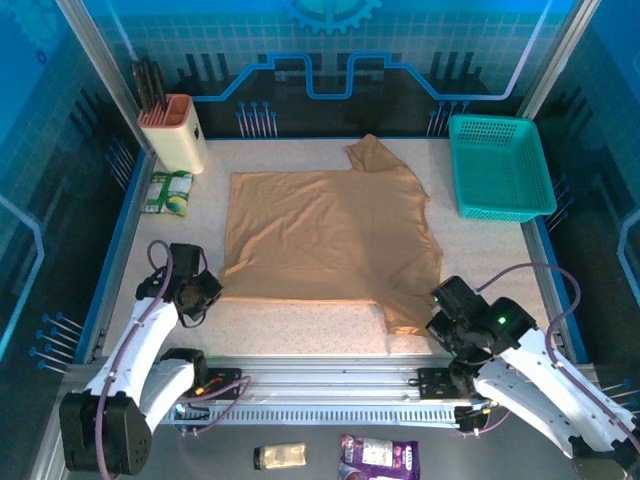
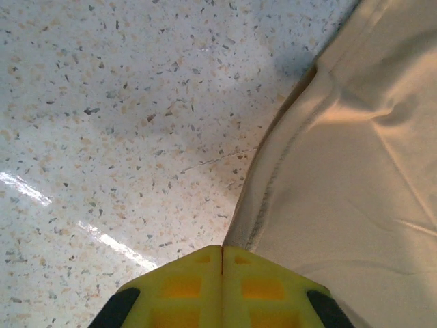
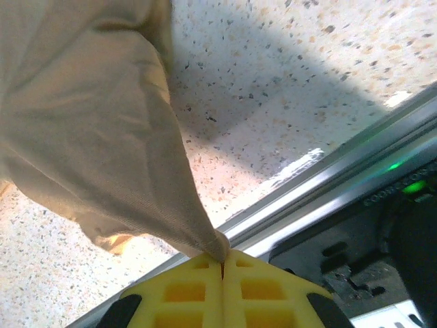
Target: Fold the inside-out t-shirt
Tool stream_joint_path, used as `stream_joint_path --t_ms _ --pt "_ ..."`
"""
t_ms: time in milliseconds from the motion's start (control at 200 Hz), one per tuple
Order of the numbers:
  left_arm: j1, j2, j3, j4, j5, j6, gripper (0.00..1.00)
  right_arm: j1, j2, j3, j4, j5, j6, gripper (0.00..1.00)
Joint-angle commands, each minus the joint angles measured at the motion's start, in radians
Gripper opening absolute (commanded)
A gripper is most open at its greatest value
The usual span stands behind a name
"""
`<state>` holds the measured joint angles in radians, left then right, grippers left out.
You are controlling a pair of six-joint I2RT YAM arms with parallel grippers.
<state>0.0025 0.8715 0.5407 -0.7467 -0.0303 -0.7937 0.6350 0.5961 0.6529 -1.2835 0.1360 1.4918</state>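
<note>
Right gripper [image 3: 222, 263] is seen clamped on a gathered corner of the t-shirt [image 1: 330, 235], apparently a sleeve; left gripper [image 2: 222, 254] is closed on its hem edge, the pinch largely cut off.

The t-shirt [image 1: 330, 235] is seen in plain tan, without print. The tabletop [image 1: 480, 260] is off-white, speckled with dark and sandy flecks. The basket [image 1: 500, 165] is coloured teal, with a fine lattice pattern. The knife block [image 1: 175, 135] is cream with a salmon top and black handles [image 1: 150, 85]. A packet [image 1: 168, 192] is printed green and white. The left pincer [image 2: 222, 249] and right pincer [image 3: 223, 256] are moulded in yellow, with black at the outer corners. The 2 arms are clad in white, with black joints.
</note>
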Motion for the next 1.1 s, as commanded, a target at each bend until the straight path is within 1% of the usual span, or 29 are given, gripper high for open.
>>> stream_joint_path --t_ms 0,70,150,265,390,490,555,801,1096 --pt "-0.010 -0.039 0.020 -0.071 -0.012 -0.039 0.00 0.017 -0.020 0.087 -0.137 0.092 0.013 0.00" --pt "-0.010 -0.048 0.025 -0.076 -0.016 -0.045 0.00 0.017 -0.004 0.127 -0.123 0.112 -0.005 0.00" --pt "-0.010 -0.037 0.041 -0.075 -0.019 -0.034 0.00 0.013 0.041 0.160 -0.060 0.127 -0.048 0.00" --pt "-0.010 0.003 0.081 -0.067 -0.021 -0.017 0.00 -0.021 0.146 0.217 0.037 0.142 -0.171 0.00" --pt "-0.010 0.074 0.130 -0.038 -0.026 0.006 0.00 -0.103 0.248 0.285 0.148 0.126 -0.340 0.00" --pt "-0.009 0.149 0.166 -0.010 -0.027 0.031 0.00 -0.192 0.323 0.300 0.251 0.053 -0.438 0.00" --pt "-0.009 0.196 0.196 -0.006 -0.030 0.045 0.00 -0.233 0.367 0.319 0.301 0.024 -0.484 0.00" --pt "-0.007 0.332 0.296 0.035 -0.044 0.080 0.00 -0.326 0.522 0.423 0.422 -0.026 -0.593 0.00" --pt "-0.007 0.478 0.376 0.083 -0.043 0.111 0.00 -0.392 0.669 0.552 0.501 -0.017 -0.662 0.00"
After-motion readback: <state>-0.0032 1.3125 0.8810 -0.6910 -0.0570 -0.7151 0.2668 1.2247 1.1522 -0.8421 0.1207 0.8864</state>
